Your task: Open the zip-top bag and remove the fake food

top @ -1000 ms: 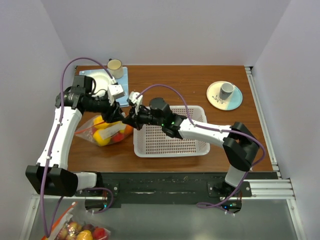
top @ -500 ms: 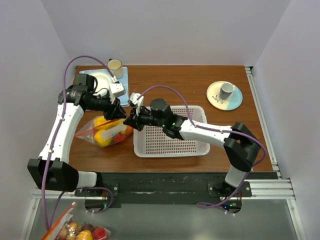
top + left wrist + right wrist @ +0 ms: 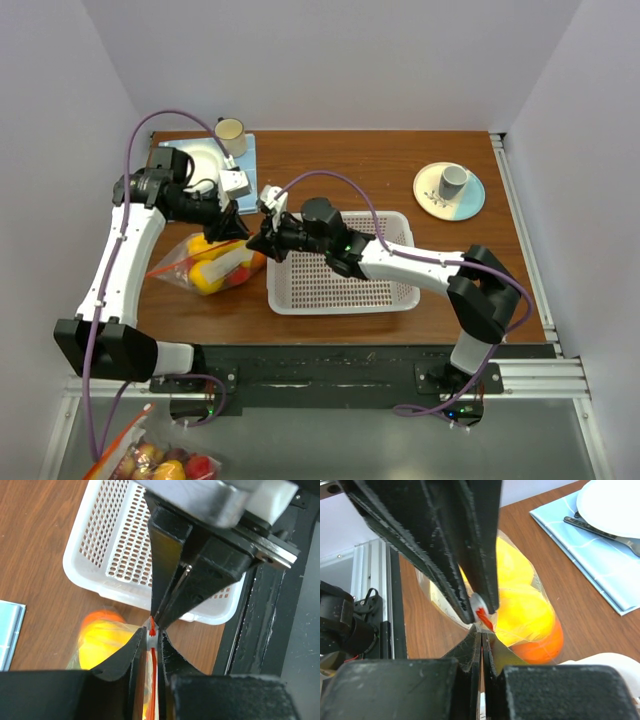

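Note:
The zip-top bag (image 3: 190, 265) lies on the table left of the white basket, with yellow and orange fake food (image 3: 215, 268) inside. My left gripper (image 3: 235, 225) and right gripper (image 3: 258, 238) meet tip to tip at the bag's upper right corner. In the left wrist view my left gripper (image 3: 151, 632) is shut on the orange-red zip strip (image 3: 153, 662), with the right gripper (image 3: 160, 616) just beyond. In the right wrist view my right gripper (image 3: 481, 634) is shut on the bag's edge beside yellow food (image 3: 520, 605) and an orange piece (image 3: 542, 645).
The white perforated basket (image 3: 345, 268) stands at the table's middle front. A plate with a grey cup (image 3: 449, 190) is at the back right. A blue mat with a white plate (image 3: 205, 160) and a cup (image 3: 230, 130) is at the back left.
My left arm has hardly moved, its gripper still at the bag's corner. The right gripper and the bag have hardly moved.

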